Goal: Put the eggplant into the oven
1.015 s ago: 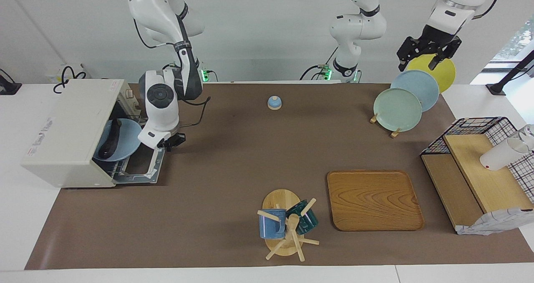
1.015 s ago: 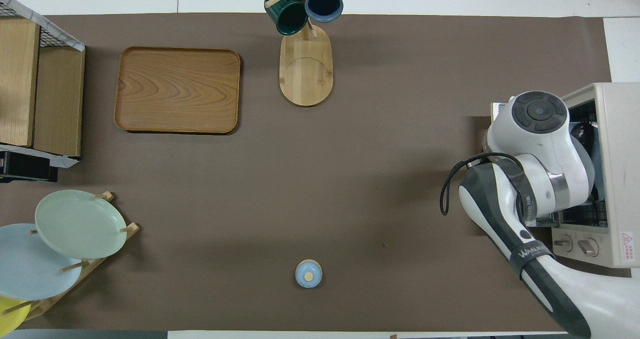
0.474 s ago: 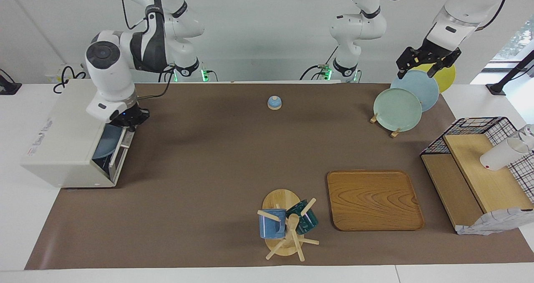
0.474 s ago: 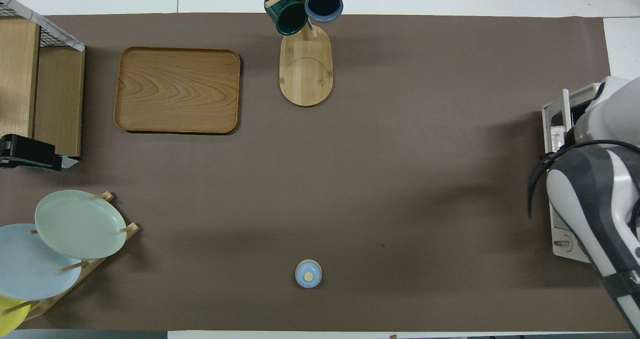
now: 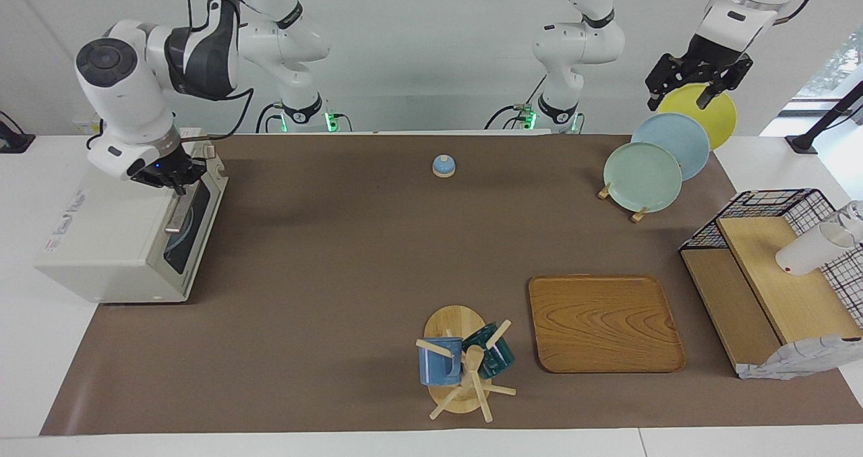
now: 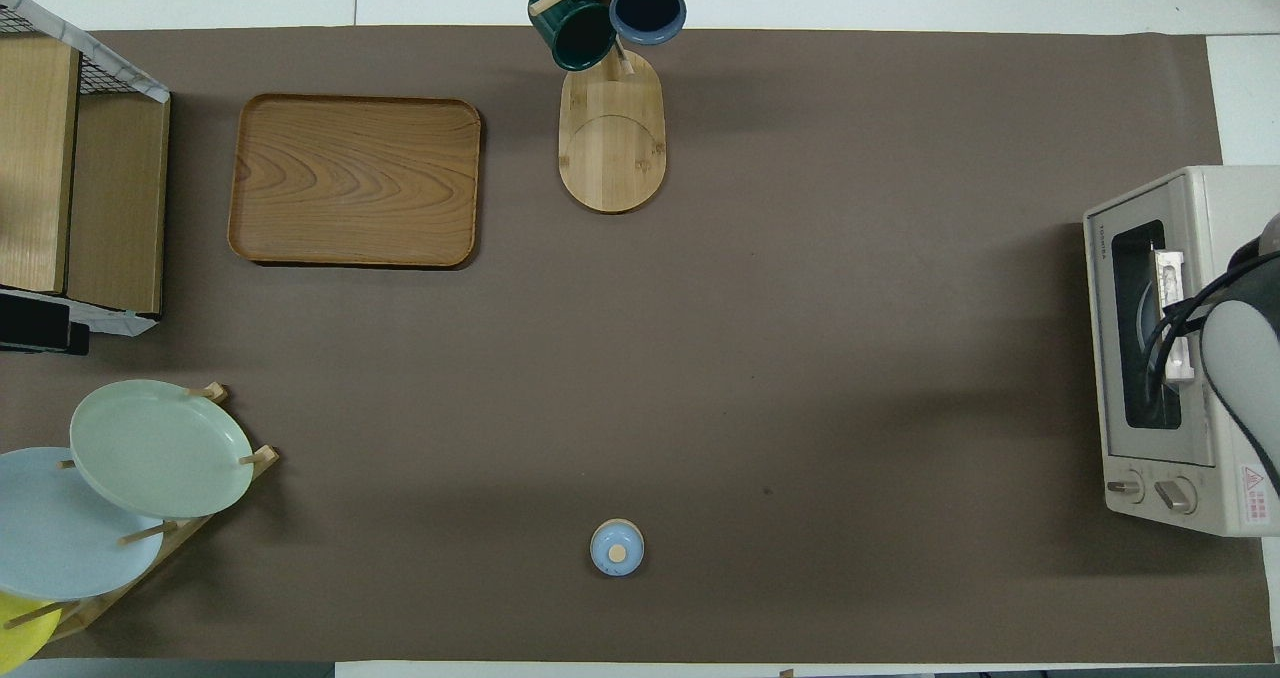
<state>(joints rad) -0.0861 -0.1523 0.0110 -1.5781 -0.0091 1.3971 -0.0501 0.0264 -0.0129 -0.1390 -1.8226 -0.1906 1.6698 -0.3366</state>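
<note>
The off-white oven (image 5: 101,241) stands at the right arm's end of the table with its glass door (image 5: 192,224) shut upright. It also shows in the overhead view (image 6: 1180,208). The eggplant is hidden; only a pale blue plate (image 5: 183,234) shows faintly through the glass. My right gripper (image 5: 168,174) is at the door's top edge, by the upper end of the metal bar handle (image 5: 179,213). In the overhead view the right arm (image 6: 1240,358) covers it. My left gripper (image 5: 694,86) is open in the air over the yellow plate (image 5: 704,113).
A plate rack with a green plate (image 5: 642,176) and a blue plate stands at the left arm's end. A small blue bell (image 5: 443,166), a wooden tray (image 5: 605,322), a mug tree (image 5: 465,366) and a wire shelf (image 5: 775,275) with a white cup (image 5: 809,251) are on the mat.
The oven door went from lying open to shut, with my right gripper rising along it. The eggplant on the blue plate went out of sight. The left gripper stayed over the plates.
</note>
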